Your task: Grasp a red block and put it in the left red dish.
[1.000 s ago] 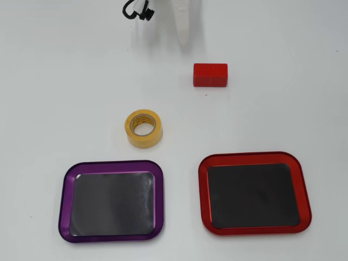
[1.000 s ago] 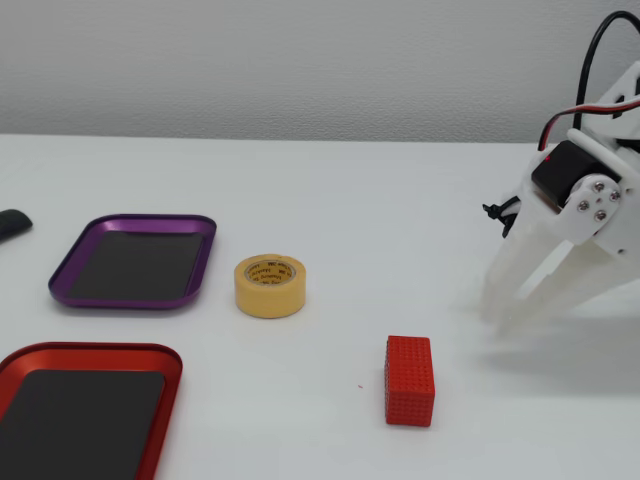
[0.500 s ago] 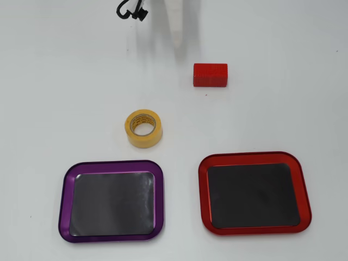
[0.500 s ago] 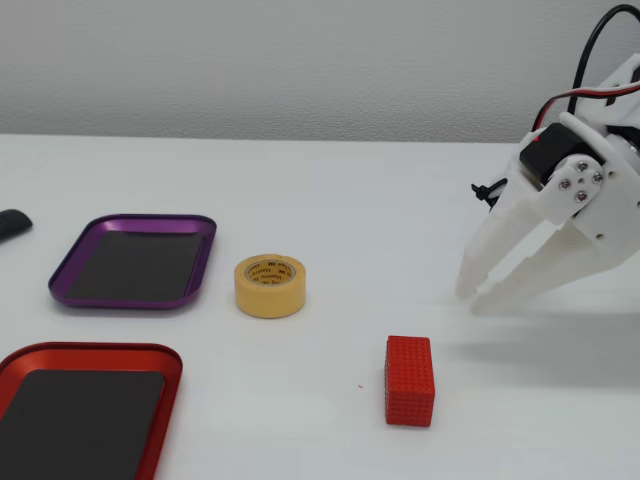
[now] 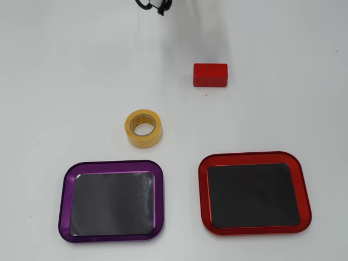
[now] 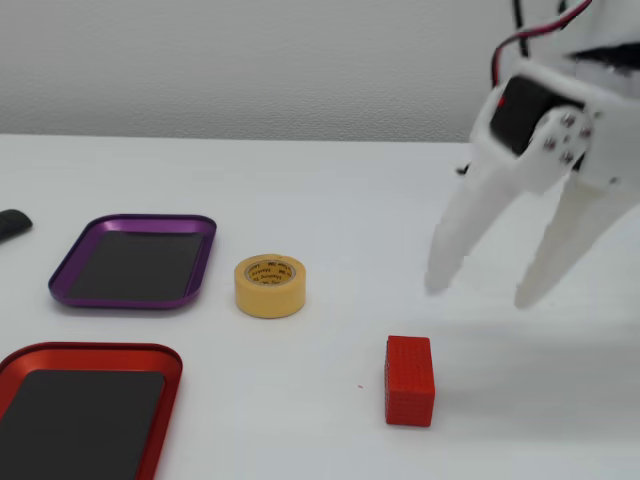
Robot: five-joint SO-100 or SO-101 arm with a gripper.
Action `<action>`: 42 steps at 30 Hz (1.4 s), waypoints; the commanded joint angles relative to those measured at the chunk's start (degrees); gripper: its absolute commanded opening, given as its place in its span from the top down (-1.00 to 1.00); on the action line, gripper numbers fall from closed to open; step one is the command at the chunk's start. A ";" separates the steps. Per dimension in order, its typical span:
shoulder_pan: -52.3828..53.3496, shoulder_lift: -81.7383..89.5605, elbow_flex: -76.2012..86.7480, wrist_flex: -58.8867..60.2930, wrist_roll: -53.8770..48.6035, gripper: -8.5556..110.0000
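Observation:
The red block [image 5: 210, 75] lies on the white table; in the fixed view [image 6: 409, 380] it sits at the lower middle. The red dish [image 5: 254, 193] has a glossy red rim and a dark floor and is empty; in the fixed view [image 6: 90, 356] it is at the lower left. My white gripper [image 6: 480, 290] hangs open above the table, up and to the right of the block, holding nothing. In the overhead view only a bit of the arm [image 5: 155, 5] shows at the top edge.
A yellow tape roll [image 5: 143, 128] stands between the block and the trays, also in the fixed view [image 6: 270, 285]. An empty purple-rimmed tray [image 5: 112, 200] lies beside the red dish, also in the fixed view [image 6: 135, 262]. A dark object [image 6: 12, 222] sits at the left edge.

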 commanded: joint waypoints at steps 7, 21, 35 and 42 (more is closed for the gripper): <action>-5.10 -19.34 -13.18 -0.09 4.22 0.38; 4.83 -21.01 -10.63 -11.60 6.33 0.38; 1.85 -21.01 -2.46 -17.40 6.33 0.38; 1.85 -24.26 -1.76 -19.42 6.33 0.38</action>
